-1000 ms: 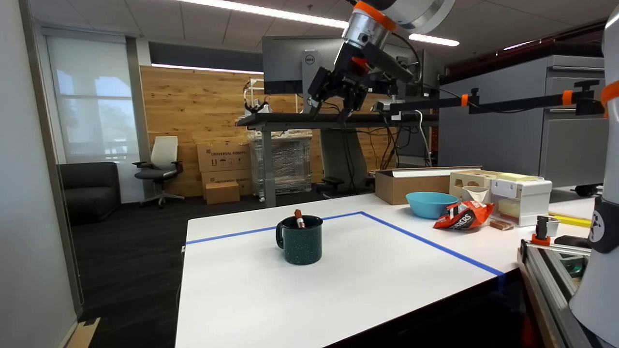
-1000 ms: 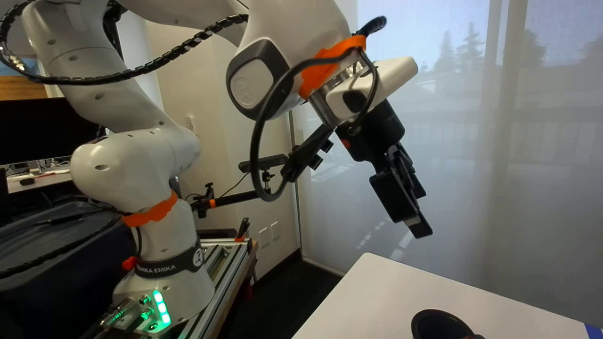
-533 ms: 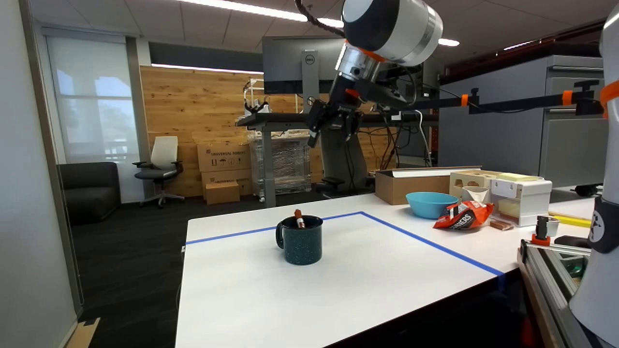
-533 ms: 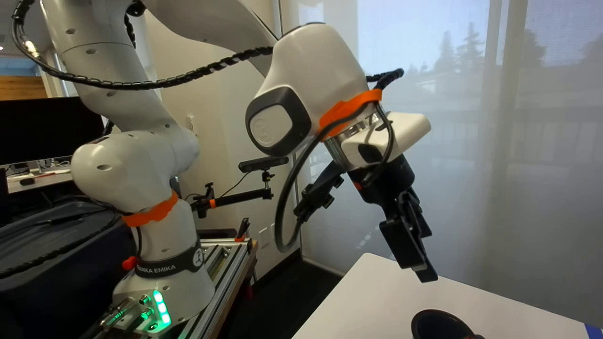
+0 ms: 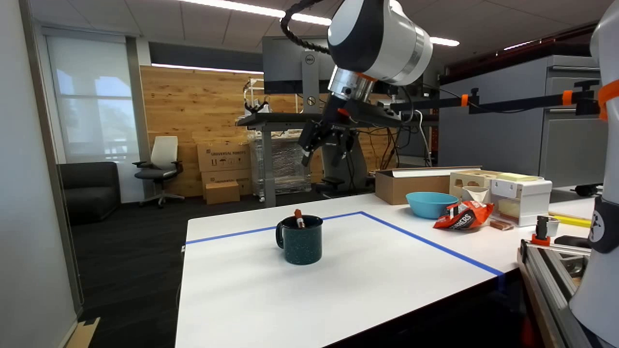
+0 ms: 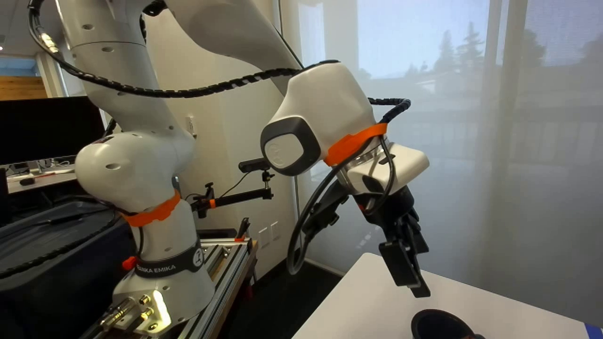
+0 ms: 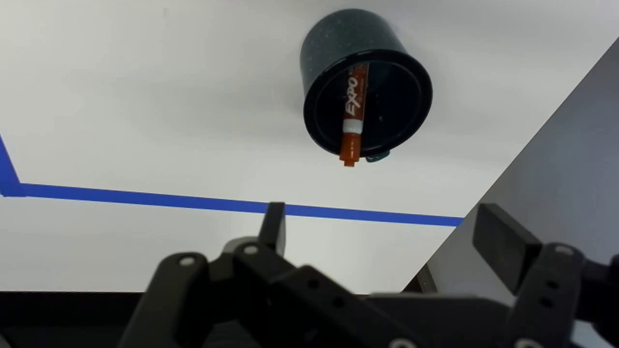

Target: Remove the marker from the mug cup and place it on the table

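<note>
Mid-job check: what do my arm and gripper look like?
In an exterior view, the Franka Panda arm is glossy white with dark grey trim, orange bands, a black ribbed cable and a dark base band lettered EMIKA. In the wrist view, the Robotiq gripper is black, with blocky jaws and pale round fasteners.

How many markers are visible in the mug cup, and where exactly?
1. The marker leans inside the mug cup, with its capped end above the rim. The interior is partly dark; another could be hidden, though none shows.

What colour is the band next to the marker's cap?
White; the band shows best in the wrist view.
</note>
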Robot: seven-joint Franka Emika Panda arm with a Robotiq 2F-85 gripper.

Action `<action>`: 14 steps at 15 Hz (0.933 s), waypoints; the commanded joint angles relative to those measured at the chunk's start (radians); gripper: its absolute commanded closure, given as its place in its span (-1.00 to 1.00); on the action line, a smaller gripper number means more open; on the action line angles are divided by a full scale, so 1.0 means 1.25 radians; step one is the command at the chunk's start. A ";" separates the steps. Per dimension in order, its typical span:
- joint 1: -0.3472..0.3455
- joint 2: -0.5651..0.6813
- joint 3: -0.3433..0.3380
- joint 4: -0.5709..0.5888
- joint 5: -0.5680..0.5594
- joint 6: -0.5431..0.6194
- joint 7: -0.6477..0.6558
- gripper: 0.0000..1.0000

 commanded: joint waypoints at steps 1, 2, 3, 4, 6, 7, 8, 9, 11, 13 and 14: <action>-0.019 0.002 0.006 0.000 -0.015 -0.004 0.011 -1.00; -0.024 0.014 0.010 0.000 -0.014 0.025 0.017 -1.00; -0.020 0.015 0.006 0.000 -0.004 0.023 0.014 -1.00; -0.012 0.024 0.003 0.000 0.010 0.037 0.011 -1.00; -0.004 0.038 0.001 0.000 0.024 0.061 0.012 -1.00; 0.004 0.042 -0.001 0.000 0.033 0.065 0.010 -1.00; 0.007 0.049 -0.001 0.000 0.038 0.074 0.012 -1.00; 0.012 0.055 -0.002 0.000 0.046 0.083 0.013 -1.00; 0.021 0.069 -0.002 0.000 0.062 0.100 0.018 -1.00; 0.030 0.080 0.000 0.000 0.075 0.110 0.029 -1.00; 0.036 0.088 0.002 0.000 0.082 0.120 0.037 -1.00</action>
